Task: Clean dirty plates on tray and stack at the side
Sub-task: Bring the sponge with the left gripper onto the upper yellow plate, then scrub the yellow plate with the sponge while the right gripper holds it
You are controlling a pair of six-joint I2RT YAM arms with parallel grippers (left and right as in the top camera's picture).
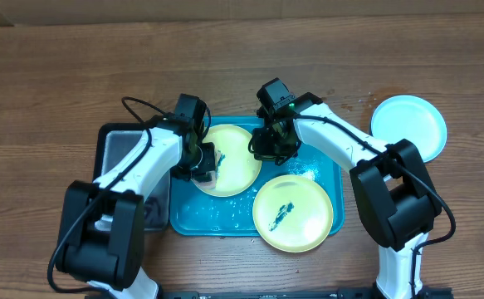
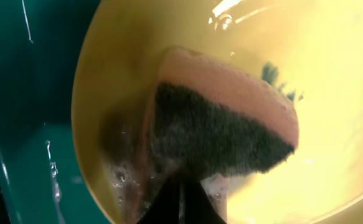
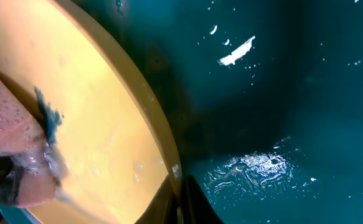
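Because it is wet and soapy, we judge the plate light, stiff and slippery, best held by its rim.
Our left fingers pinch the sponge against it; our right fingers clamp its rim over the tray; a second smeared plate lies nearer, the blue plate aside on the bench.

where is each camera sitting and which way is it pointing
Overhead: above the table, looking straight down at the tray; the left arm and right arm show whole.
Left wrist: on the left arm, looking along the left gripper at the sponge it holds against the yellow-green plate; only its dark fingertips show.
Right wrist: on the right arm, looking past the right gripper, shut on that plate's rim, onto the wet tray; only fingertips show.
Shared: both wrist views show the same plate, sponge and tray.
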